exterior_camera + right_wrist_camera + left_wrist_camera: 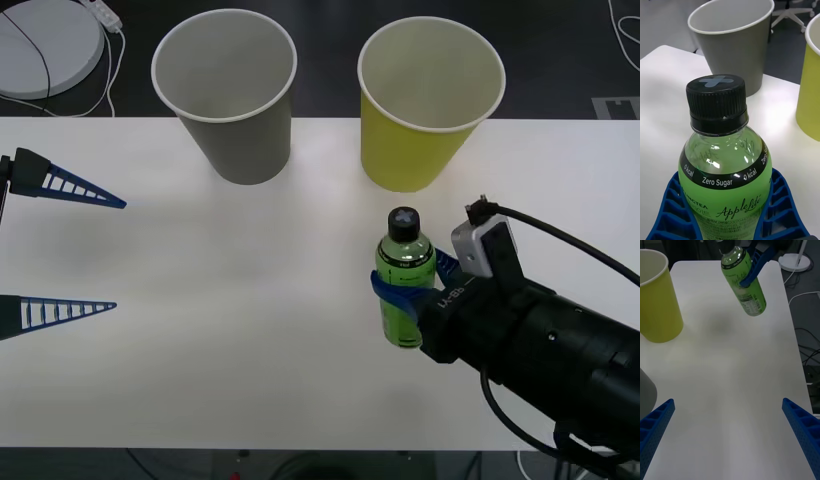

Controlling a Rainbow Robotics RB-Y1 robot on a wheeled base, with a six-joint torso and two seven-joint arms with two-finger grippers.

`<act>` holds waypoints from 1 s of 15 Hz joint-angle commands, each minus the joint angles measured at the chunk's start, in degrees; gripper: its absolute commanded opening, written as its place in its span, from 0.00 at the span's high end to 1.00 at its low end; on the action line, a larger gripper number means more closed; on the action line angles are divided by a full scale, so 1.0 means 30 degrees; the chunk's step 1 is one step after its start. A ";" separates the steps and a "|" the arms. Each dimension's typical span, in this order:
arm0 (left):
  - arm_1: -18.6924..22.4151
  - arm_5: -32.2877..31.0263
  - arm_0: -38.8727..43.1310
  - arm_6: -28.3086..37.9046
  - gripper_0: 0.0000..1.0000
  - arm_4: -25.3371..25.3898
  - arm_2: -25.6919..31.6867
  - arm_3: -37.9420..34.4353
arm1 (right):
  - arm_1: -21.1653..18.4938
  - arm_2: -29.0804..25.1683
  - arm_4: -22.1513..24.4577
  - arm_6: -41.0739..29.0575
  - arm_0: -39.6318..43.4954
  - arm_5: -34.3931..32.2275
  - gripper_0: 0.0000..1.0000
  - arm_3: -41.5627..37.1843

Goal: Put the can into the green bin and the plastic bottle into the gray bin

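My right gripper is shut on the plastic bottle, a clear bottle with green contents and a black cap. It holds the bottle upright, in front of the green bin. In the left wrist view the bottle hangs clear of the table, over its own shadow. Blue fingers clasp the bottle at both sides. The gray bin stands to the left of the green one, both upright and showing nothing inside. At the table's left, my left gripper is open and holds nothing. The can is out of view.
A white round disc with a cable lies on the dark floor beyond the table's far left corner. The white table stretches bare between the two arms. A black cable loops over my right arm.
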 commanded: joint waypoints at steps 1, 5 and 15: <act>0.0000 0.0000 0.0000 0.0000 0.00 0.0000 0.0000 0.0000 | 0.0575 -0.0017 -0.1061 0.0025 -0.1261 0.1227 1.00 0.0003; 0.0000 0.0000 0.0000 0.0000 0.00 0.0000 0.0000 0.0000 | 0.1249 0.0013 -0.1911 0.0084 -0.2609 0.1432 1.00 0.0003; 0.0000 0.0000 0.0000 0.0000 0.00 0.0000 0.0000 0.0000 | 0.3212 0.0013 -0.3874 0.0201 -0.6242 0.4567 1.00 0.0003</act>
